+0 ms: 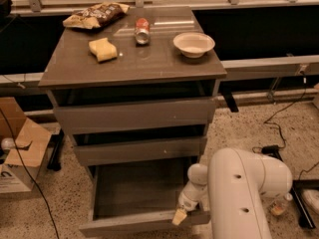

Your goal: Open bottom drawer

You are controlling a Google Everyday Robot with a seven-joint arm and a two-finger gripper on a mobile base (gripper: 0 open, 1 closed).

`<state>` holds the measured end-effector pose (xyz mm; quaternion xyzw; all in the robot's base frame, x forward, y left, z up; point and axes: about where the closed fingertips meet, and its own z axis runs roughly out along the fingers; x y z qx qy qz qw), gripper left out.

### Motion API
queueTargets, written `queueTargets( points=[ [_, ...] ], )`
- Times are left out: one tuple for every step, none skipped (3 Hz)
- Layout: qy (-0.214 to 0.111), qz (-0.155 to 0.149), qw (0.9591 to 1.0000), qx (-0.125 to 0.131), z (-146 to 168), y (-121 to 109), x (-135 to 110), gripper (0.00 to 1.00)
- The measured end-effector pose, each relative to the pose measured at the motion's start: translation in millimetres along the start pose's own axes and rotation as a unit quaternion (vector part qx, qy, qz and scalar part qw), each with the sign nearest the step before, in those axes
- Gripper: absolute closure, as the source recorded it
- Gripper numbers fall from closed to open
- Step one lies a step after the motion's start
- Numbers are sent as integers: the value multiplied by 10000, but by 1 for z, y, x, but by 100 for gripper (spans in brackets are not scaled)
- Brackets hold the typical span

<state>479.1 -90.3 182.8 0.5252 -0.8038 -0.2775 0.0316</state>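
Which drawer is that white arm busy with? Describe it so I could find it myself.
Find the grey-brown cabinet with the white bowl on top; it holds three stacked drawers. Take the bottom drawer, nearest the floor, where the gripper sits at the right end of its front panel. Unlike the top drawer and middle drawer, it stands pulled far out, its plain grey inside showing.

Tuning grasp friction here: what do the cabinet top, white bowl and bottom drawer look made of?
Cabinet top: probably laminated board, grey-brown, semi-gloss; faint reflections show on it. Bowl: white, matte, maybe paper or plastic. Bottom drawer: similar flat grey-brown board, plain grey inside, pulled out. The gripper is at the right end of its front.
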Motion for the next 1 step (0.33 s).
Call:
queueTargets(
  points=[
    [-381, 423, 9979, -324, 12, 22, 12, 8]
  ],
)
